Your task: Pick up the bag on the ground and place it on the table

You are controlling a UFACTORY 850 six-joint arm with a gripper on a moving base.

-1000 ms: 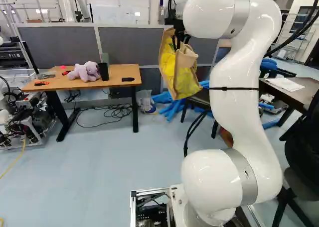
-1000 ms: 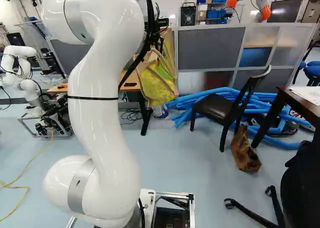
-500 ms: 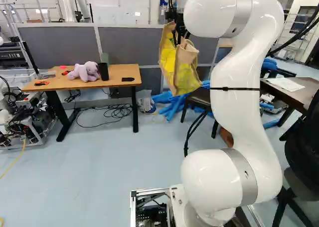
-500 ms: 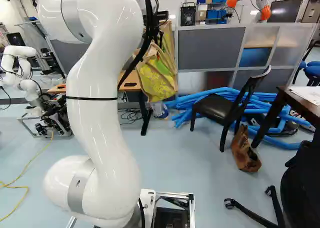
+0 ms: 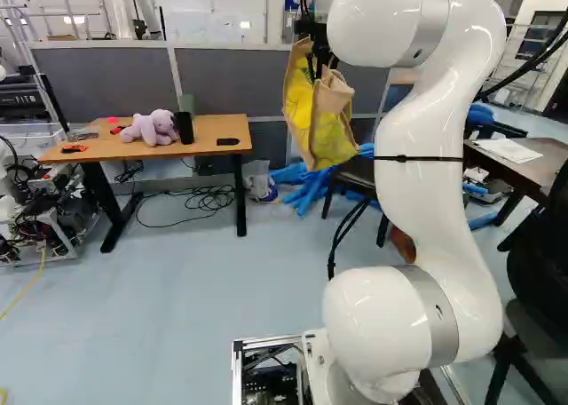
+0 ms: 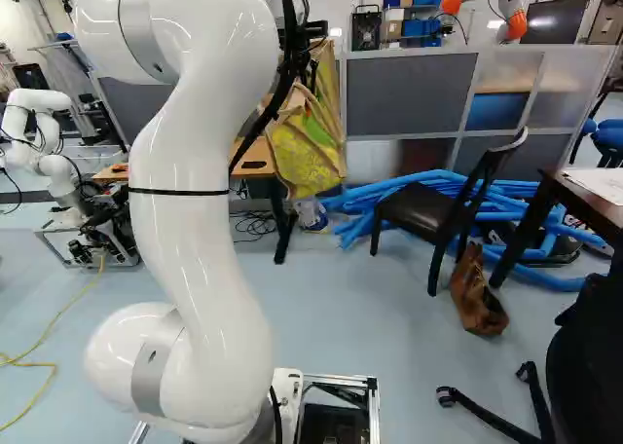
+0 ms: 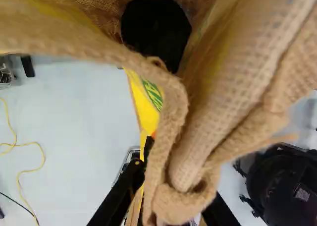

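Gripper: the tan-and-yellow bag is pinched by the gripper; in the wrist view a fold of its cloth is caught between the two black fingers.
Bag: held up off the floor, hung below the gripper. Seen right of the table in the left base view; in the right base view the table's end is partly covered by it.
Bag mouth: spread ahead of the fingers in the wrist view; a dark shape is framed by the cloth, can't tell what.
Table: wooden top, black legs. Topped with a purple plush toy, a black cup, a flat black item and a red-and-black item.
Under table: cables bunched on the floor near the legs.
Chair: black, placed in front of blue tubes.
Brown bag: set on the floor between the chair and the dark table; not gripped.
Dark table: white paper laid on it.
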